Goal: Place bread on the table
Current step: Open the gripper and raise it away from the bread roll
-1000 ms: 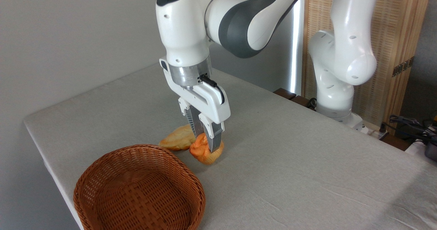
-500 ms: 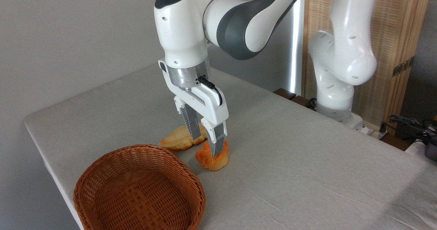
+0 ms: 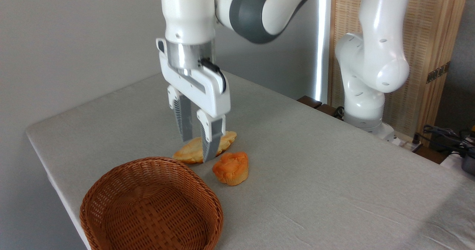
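Two pieces of bread lie on the bench (image 3: pixel 334 175) now, and the one that matters, the bread (image 3: pixel 231 168), an orange-golden knotted bun, sits free on the grey cloth just right of the wicker basket (image 3: pixel 151 205), apart from its rim. A second ago the gripper (image 3: pixel 197 146) was closed around this bun at the surface; half a second ago its fingers had parted with the bun resting between them; now it has risen and shifted left, hanging empty with its fingers fully spread, in front of the long pale braided loaf (image 3: pixel 226 138) as the camera sees it. Nothing touches the bun, and it looks settled and stable on its flat underside. Judged from this, the placing is done: the bun is out of the basket, on the bench, and released. All that seems left is for the arm to clear away without brushing either piece.
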